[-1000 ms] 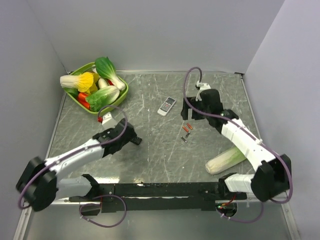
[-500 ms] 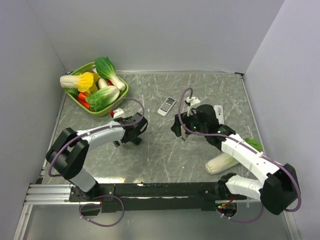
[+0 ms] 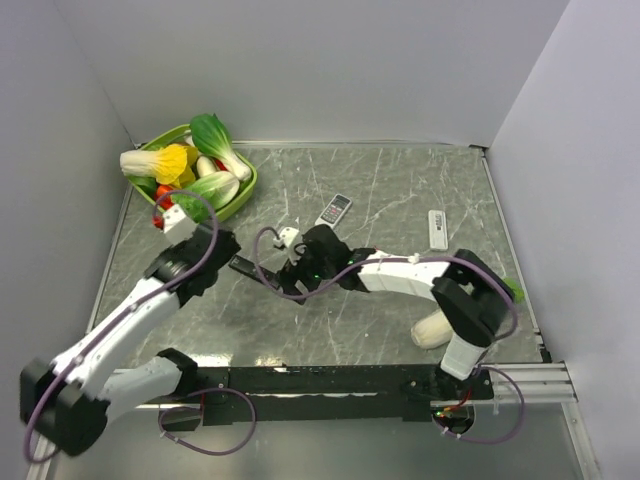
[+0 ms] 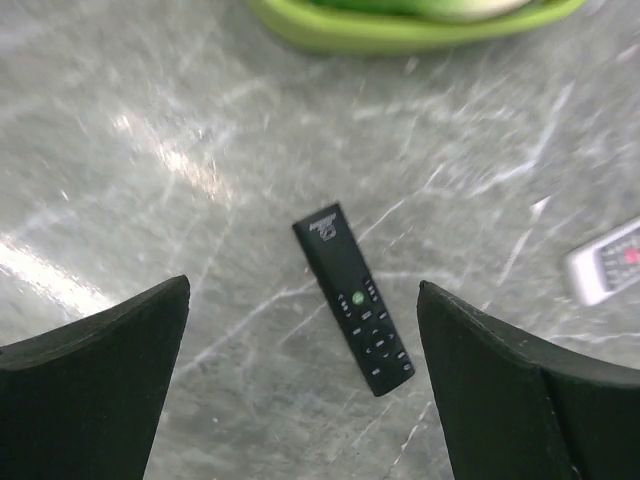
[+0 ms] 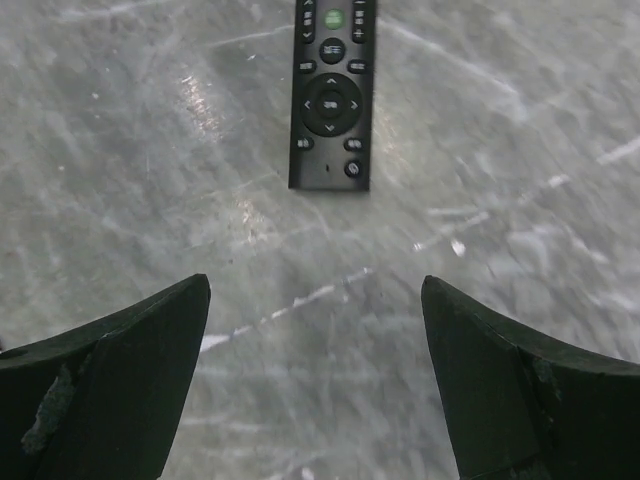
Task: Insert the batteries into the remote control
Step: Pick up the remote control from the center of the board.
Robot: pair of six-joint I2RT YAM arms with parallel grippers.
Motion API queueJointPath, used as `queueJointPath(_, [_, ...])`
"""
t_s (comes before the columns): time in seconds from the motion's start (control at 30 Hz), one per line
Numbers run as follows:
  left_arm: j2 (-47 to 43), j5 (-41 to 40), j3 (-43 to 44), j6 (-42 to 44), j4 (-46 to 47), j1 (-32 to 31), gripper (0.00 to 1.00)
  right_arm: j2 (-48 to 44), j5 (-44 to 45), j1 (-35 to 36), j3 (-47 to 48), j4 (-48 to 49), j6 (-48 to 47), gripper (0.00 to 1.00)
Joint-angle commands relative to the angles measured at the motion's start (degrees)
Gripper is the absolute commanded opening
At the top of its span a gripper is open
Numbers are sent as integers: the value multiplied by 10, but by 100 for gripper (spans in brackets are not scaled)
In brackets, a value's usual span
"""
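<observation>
My left tool stood wide open with nothing in it, and so did my right tool. Both looked down on the same black remote, which lay flat on the tabletop between them, near the green tray and apart from it.

I judged it light, stiff and smooth. It would likely skate on the polished stone and sat too low to pinch from above with ease. I would have taken it across its narrow width, by the long edges near the middle.

From above, its long axis ran slantwise, from far-left to near-right. The logo end pointed toward the left arm and the button end toward the right tool. The buttons faced up, so the battery door was presumably underneath.

I could not find the batteries in any view.
</observation>
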Motion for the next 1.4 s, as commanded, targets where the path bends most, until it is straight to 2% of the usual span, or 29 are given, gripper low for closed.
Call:
queueJointPath(0.0, [-107,-5,-25,75,31,16,99,65,24,20,65,41,-46,93])
queueJointPath(0.27, [-250,-2,-41,148,40,17,99,163,43,34,160,5,-67,88])
queueJointPath(0.43, [-328,2,-55,194,62,17,99,202,66,45,197,-29,-75,81])
queueJointPath(0.67, [-375,26,-65,243,85,17,99,218,103,69,207,-61,-86,73])
queueJointPath(0.77, [-376,48,-68,262,98,17,99,218,107,73,200,-69,-88,66])
queueJointPath(0.8, [-375,54,-69,268,102,17,99,216,105,73,194,-68,-87,61])
queueJointPath(0.87, [-374,67,-71,280,106,17,99,202,102,72,173,-58,-85,44])
queueJointPath(0.9, [-374,72,-71,289,113,17,99,195,108,72,166,-57,-86,28])
queueJointPath(0.93, [-374,80,-73,293,118,17,99,181,110,72,156,-58,-87,24])
queueJointPath(1.1, [-365,175,-83,352,163,17,99,123,105,67,121,-80,-84,10])
queueJointPath(1.37, [-336,301,-99,434,234,17,99,-14,57,25,50,-136,-52,6])
